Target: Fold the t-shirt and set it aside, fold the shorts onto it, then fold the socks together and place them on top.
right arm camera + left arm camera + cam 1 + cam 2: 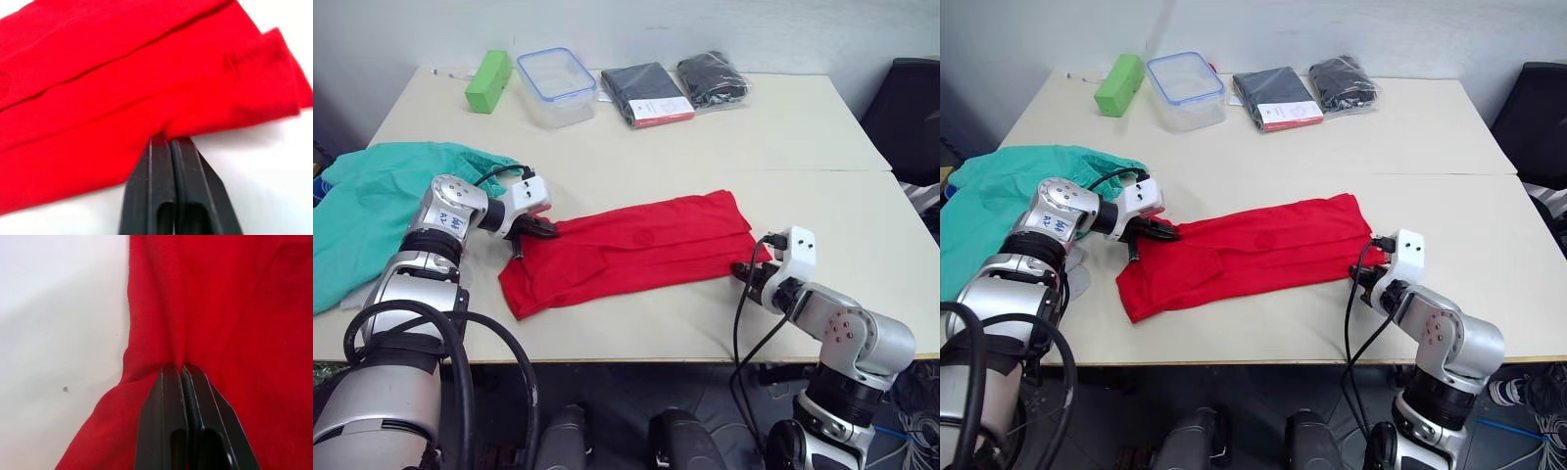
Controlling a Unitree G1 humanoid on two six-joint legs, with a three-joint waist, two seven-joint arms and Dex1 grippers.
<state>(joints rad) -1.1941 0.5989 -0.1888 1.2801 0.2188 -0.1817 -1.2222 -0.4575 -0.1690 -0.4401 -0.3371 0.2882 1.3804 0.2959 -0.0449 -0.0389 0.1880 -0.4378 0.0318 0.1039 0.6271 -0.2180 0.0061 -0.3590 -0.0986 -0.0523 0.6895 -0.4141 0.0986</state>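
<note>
I was working in what looked like a lab or office room. A plain pale surface [636, 147] stood against a bare white wall [705, 29], with a dark office chair [911, 108] beside it.

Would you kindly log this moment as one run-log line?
step: folding t-shirt | left gripper: shut on t-shirt | right gripper: shut on t-shirt | shorts: unfolded, left side

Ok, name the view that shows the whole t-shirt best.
Left eye view: the t-shirt lies full length between both grippers. The right eye view matches it. Each wrist view gives a close patch of red cloth pinched in shut jaws.
</note>
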